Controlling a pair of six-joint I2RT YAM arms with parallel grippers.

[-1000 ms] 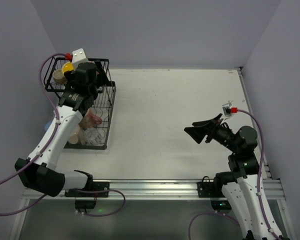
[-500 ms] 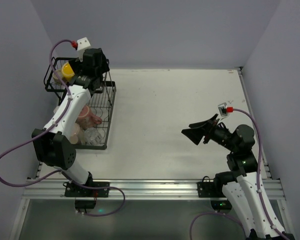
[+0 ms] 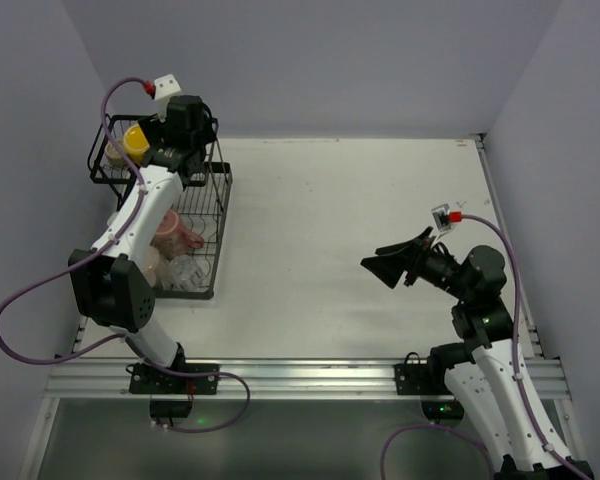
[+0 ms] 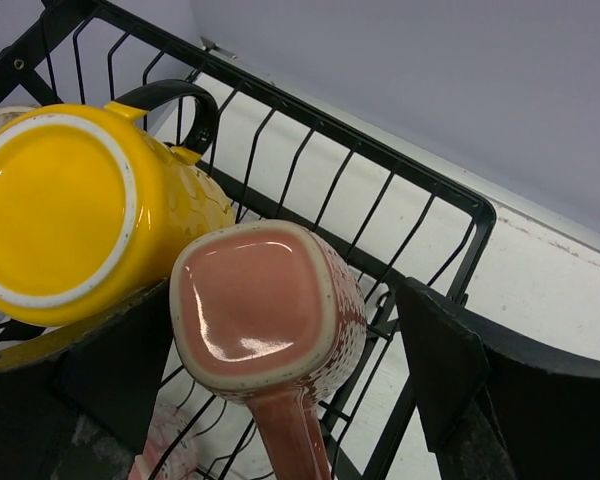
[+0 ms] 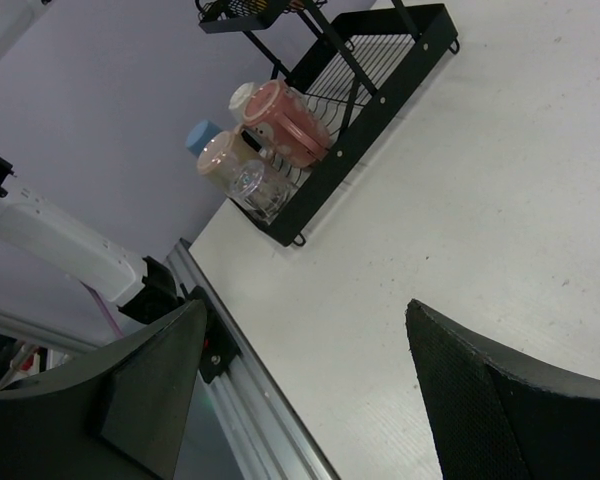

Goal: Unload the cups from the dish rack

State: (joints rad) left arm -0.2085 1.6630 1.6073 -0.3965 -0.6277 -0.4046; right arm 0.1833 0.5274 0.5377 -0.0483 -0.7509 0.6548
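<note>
The black wire dish rack (image 3: 208,195) stands at the far left of the table. My left gripper (image 3: 163,157) is at its upper tier, beside an upturned yellow cup (image 3: 135,140). In the left wrist view the left gripper (image 4: 275,335) is open, its fingers either side of an upturned salmon-orange mug (image 4: 265,305) whose handle points down. The yellow mug (image 4: 60,210) with a black handle lies to its left. My right gripper (image 3: 385,265) is open and empty above the table at the right; it also shows in the right wrist view (image 5: 302,320).
The lower tray (image 5: 365,85) holds a pink cup (image 5: 285,110), a beige cup (image 5: 220,155), a clear glass (image 5: 255,185) and a light blue cup (image 5: 202,133). A metal rail (image 3: 300,375) runs along the near table edge.
My left arm has swung back, bringing its gripper to the rack's upper tier by the yellow cup. The right gripper has drifted slightly left.
</note>
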